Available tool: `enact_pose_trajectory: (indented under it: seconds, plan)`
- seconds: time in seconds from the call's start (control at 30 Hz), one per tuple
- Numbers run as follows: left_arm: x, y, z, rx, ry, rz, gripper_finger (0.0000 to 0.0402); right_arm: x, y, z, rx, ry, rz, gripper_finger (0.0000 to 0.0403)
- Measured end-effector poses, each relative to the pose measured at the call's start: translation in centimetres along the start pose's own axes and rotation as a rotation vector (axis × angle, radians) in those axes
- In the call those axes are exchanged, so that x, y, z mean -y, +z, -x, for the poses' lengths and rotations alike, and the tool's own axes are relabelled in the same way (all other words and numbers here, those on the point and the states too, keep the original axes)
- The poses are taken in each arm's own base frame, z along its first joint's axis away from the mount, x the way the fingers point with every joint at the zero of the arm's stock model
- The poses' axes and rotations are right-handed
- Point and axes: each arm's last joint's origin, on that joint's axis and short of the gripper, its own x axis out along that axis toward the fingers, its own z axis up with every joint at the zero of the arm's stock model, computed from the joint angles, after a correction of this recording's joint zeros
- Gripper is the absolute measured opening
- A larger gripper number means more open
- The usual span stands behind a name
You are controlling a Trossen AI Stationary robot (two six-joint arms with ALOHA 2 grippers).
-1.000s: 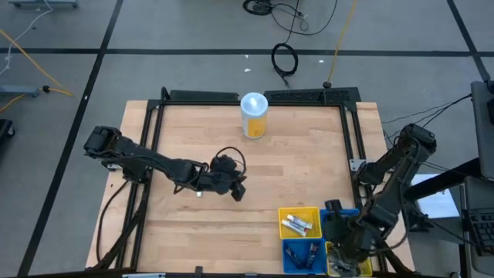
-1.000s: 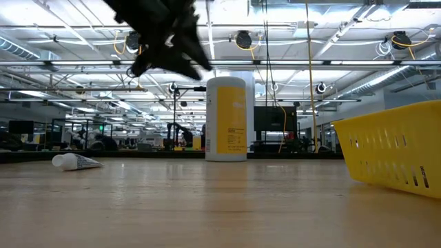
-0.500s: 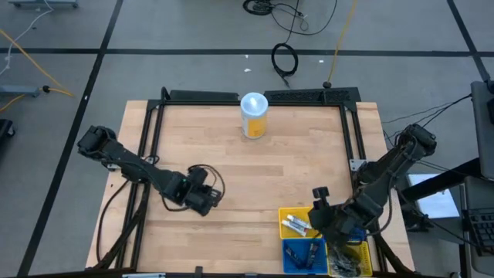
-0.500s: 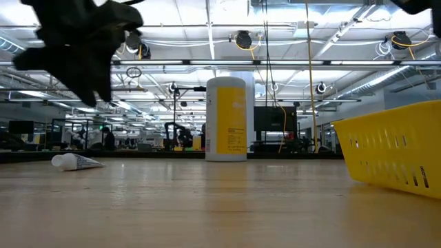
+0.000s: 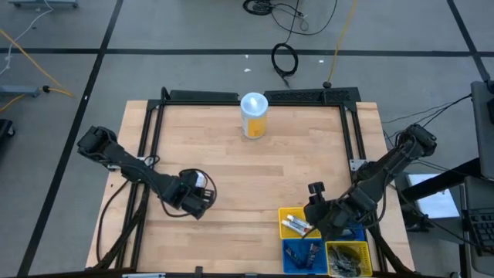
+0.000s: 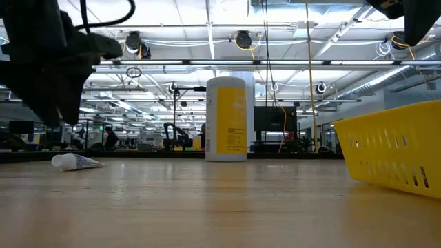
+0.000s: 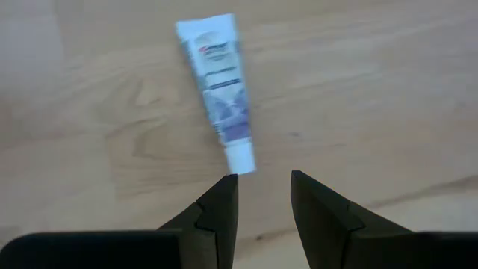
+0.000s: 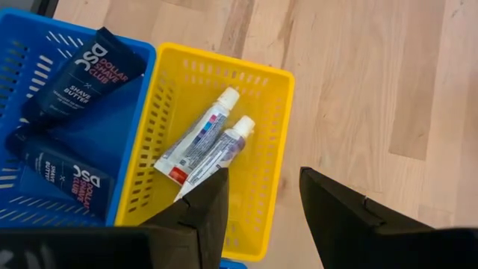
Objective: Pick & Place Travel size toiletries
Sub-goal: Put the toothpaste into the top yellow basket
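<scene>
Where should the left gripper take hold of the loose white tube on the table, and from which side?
Probably across the white tube's mid-body, coming straight down from above. It lies flat on the bare table, nothing beside it, and its body is narrower than the gap of the open left gripper. The fingers are already turned about right to straddle its long axis; the cap end looks too small to hold well.

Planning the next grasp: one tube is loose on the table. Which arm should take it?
Left. Its open claw sits just short of the tube, cap end nearest. The right claw is open and empty over the yellow bin, across the table.
</scene>
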Motion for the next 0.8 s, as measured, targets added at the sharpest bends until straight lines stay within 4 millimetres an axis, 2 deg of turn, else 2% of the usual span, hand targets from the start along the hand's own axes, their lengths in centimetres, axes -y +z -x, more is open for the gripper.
enact_pose_trajectory:
  seconds: [0.17, 0.47, 0.8]
  plan:
    - [-0.8, -0.1, -0.9, -0.013, 0.040, 0.042, 0.0122, 0.0, 0.0, 0.0, 0.000, 0.000, 0.001, 0.0155]
    - [-0.7, -0.2, -2.1, -0.025, -0.026, 0.029, 0.0123, 0.0, 0.0, 0.0, 0.000, 0.000, 0.009, 0.0155]
    - [-1.4, 0.2, -3.5, -0.050, -0.015, 0.036, 0.0125, 0.0, 0.0, 0.0, 0.000, 0.000, 0.009, 0.0155]
